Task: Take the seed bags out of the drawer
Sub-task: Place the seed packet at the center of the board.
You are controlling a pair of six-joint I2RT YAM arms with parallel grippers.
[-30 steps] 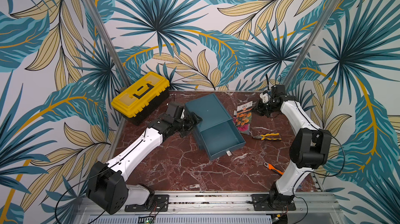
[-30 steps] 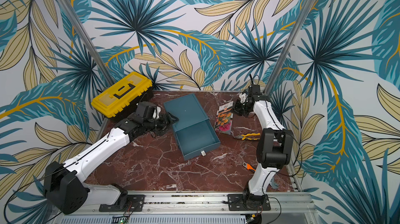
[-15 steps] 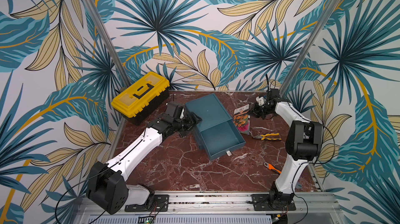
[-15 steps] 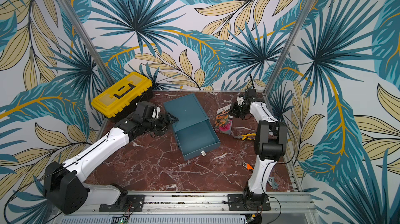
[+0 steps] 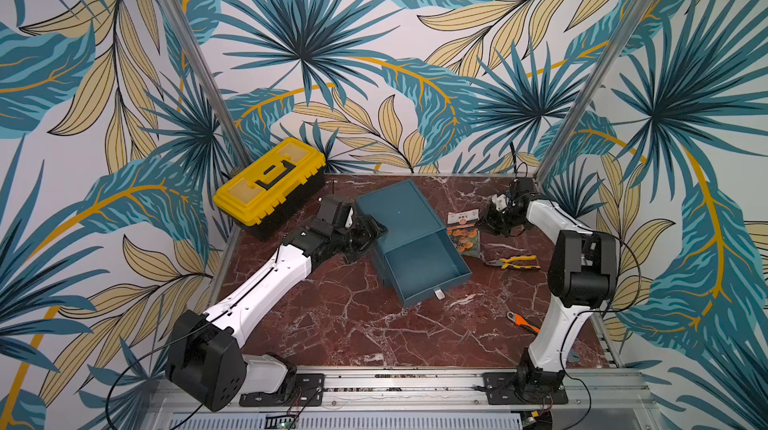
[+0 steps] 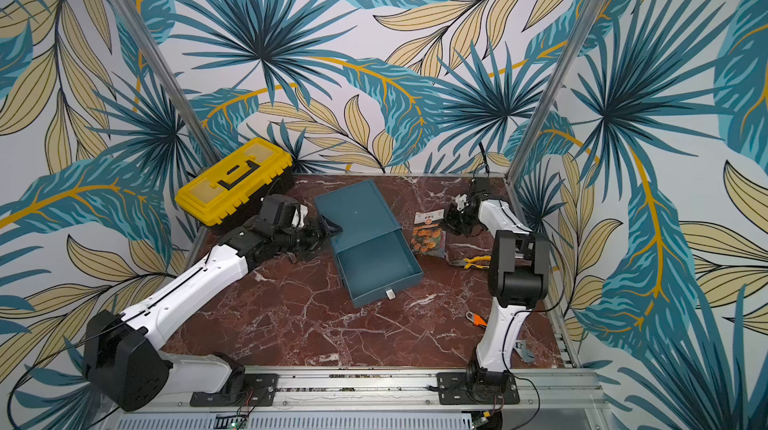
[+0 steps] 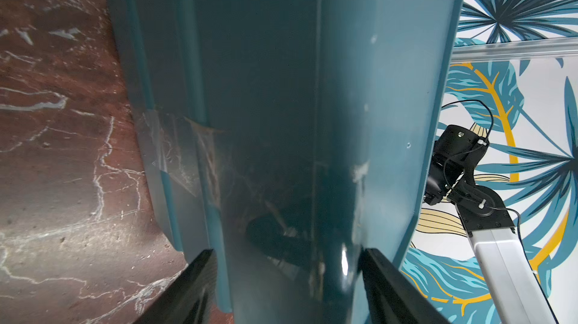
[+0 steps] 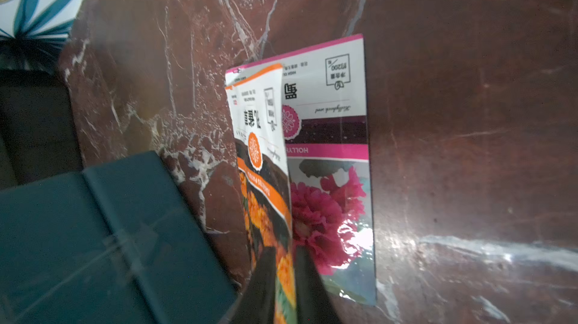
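drawer (image 6: 376,268) pulled open | seed bags (image 6: 429,236) flat on table (image 6: 332,324) beside it | pliers (image 6: 471,262) just beside bags

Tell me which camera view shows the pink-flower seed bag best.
Right wrist view: the pink-flower seed bag is near the middle of the frame, print readable, an orange bag overlapping it. Both top views show only tiny bags; left wrist view shows none.

Free room over drawer (image 5: 424,266) (pliers (image 5: 515,262) beside)

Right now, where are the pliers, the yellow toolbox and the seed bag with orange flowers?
pliers (image 5: 521,259): a top view, on a yellow handle.
yellow toolbox (image 5: 272,174): a top view, middle of the lid, at the black handle.
seed bag with orange flowers (image 8: 255,150): right wrist view, on its round orange mark.
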